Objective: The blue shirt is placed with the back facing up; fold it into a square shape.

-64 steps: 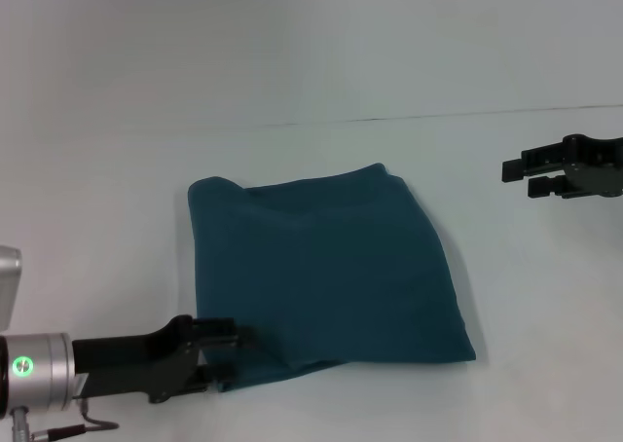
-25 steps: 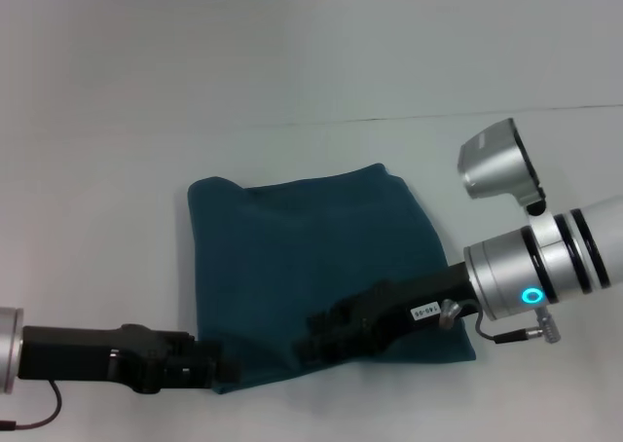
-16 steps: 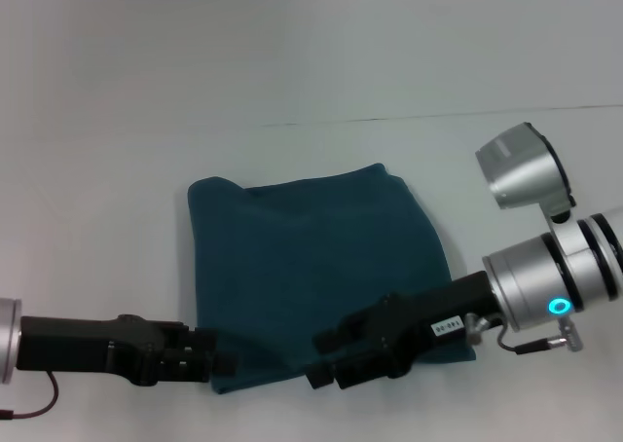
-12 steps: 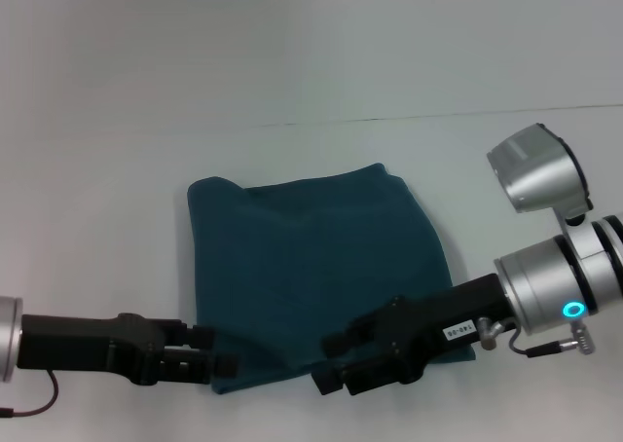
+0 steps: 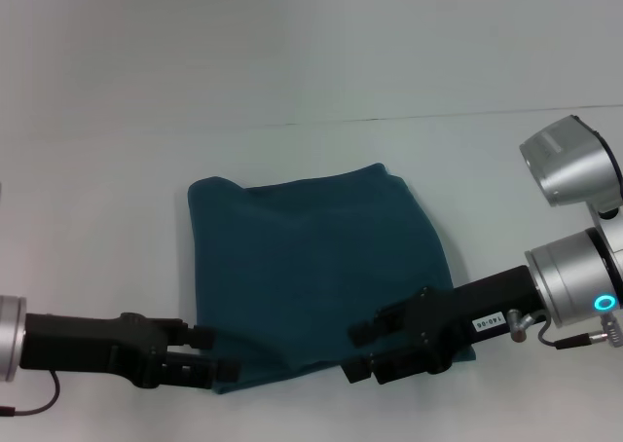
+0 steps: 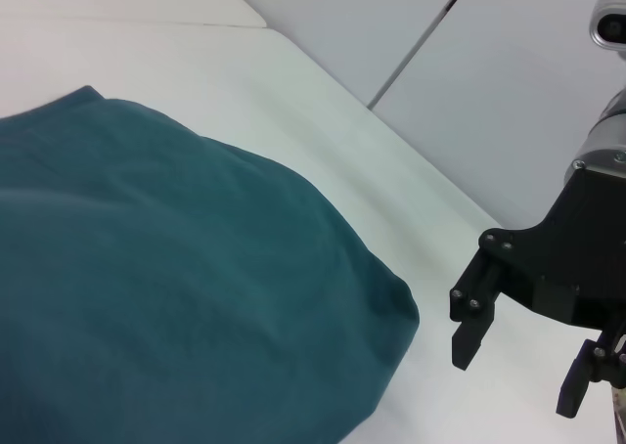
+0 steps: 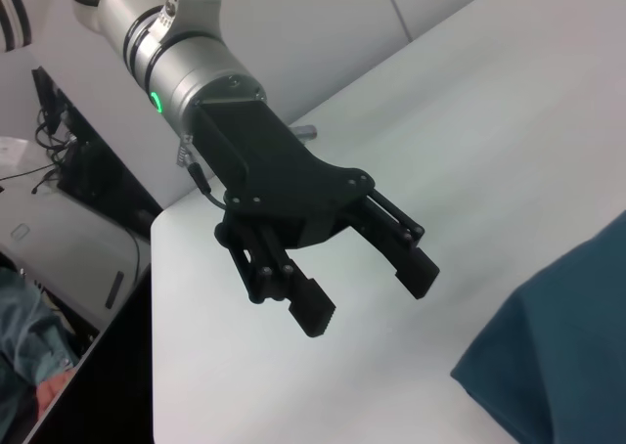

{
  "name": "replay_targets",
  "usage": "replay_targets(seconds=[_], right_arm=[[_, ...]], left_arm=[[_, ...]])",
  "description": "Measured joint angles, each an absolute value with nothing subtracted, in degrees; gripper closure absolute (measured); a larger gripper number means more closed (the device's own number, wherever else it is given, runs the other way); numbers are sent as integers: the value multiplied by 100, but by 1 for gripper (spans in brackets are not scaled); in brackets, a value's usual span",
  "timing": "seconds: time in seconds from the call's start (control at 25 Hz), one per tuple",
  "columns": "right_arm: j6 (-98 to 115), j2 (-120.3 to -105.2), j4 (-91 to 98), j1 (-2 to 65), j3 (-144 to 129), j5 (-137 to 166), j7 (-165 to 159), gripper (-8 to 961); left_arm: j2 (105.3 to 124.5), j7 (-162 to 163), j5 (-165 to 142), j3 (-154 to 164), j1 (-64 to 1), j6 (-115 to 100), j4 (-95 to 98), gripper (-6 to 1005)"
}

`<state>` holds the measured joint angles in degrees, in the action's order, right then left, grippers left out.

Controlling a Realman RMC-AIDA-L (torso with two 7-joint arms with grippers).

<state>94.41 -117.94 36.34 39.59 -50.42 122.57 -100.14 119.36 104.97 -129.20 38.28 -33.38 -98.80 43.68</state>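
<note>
One folded blue shirt (image 5: 316, 272), two grippers

blue shirt (image 5: 316, 272) mid-table | left end effector (image 5: 216, 353) near-left corner | right end effector (image 5: 362, 352) near edge

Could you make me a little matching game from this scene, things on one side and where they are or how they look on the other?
Things:
1. blue shirt
2. left gripper
3. right gripper
4. table

Descriptions:
A. white and flat, bearing the cloth
B. open, at the near left corner of the cloth
C. folded into a rough rectangle, lying flat
D. open, at the near edge of the cloth, towards its right corner

Pairs: 1-C, 2-B, 3-D, 4-A
</note>
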Motion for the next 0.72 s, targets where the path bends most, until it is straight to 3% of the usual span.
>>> replay_targets(seconds=[0.72], right_arm=[[9347,-11742,3648,3915,-4957,12226,-10036,343]], left_arm=[[11961,10328,-12874,3832,-3359,-9854,4368,165]])
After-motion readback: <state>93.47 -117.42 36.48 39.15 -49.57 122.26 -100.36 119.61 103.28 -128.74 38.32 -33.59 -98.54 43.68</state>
